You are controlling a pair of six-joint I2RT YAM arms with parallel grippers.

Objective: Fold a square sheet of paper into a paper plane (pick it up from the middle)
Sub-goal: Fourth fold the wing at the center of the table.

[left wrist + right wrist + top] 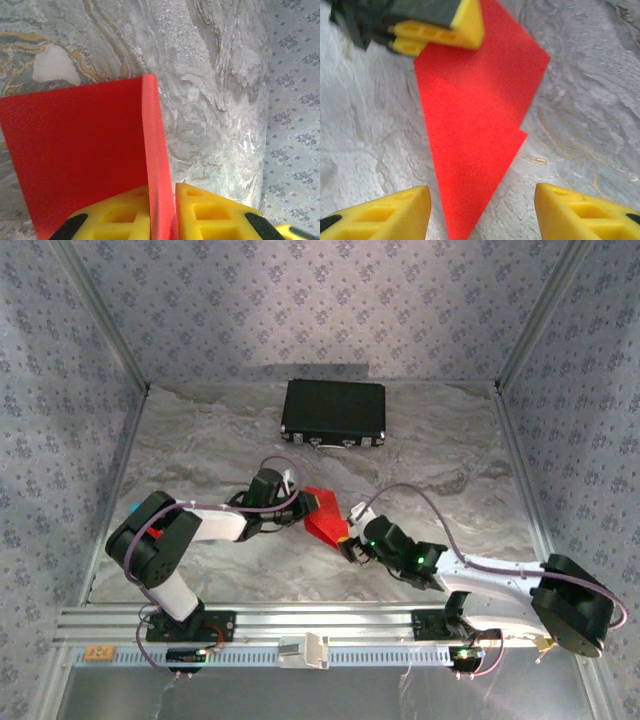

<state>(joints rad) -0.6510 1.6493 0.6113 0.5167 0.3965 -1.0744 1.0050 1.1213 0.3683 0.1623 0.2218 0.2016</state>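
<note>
- Closest in, the left tool (175,212) has its two yellow pads (120,212) pressed together on a thin upright fold of the square sheet of paper (80,150). It is closed and gripping the sheet.
- The sheet is bright red and already partly folded. It sits over the middle of the marbled surface (200,440), between the two arms and well short of the black case (333,412) at the back. I cannot tell whether its underside touches the surface.
- The right tool (482,210) stands open, with one yellow finger on each side of the sheet's narrow pointed end and neither touching it.
- The folded sheet's long axis runs from the left tool's grip towards the right tool, with the point aimed into the gap between the open jaws.
- As I judge it, the right arm is the free one and the nearer to the tip. The coming move would turn on it sliding in along that axis and closing on the point, while the left tool holds the wide end.
</note>
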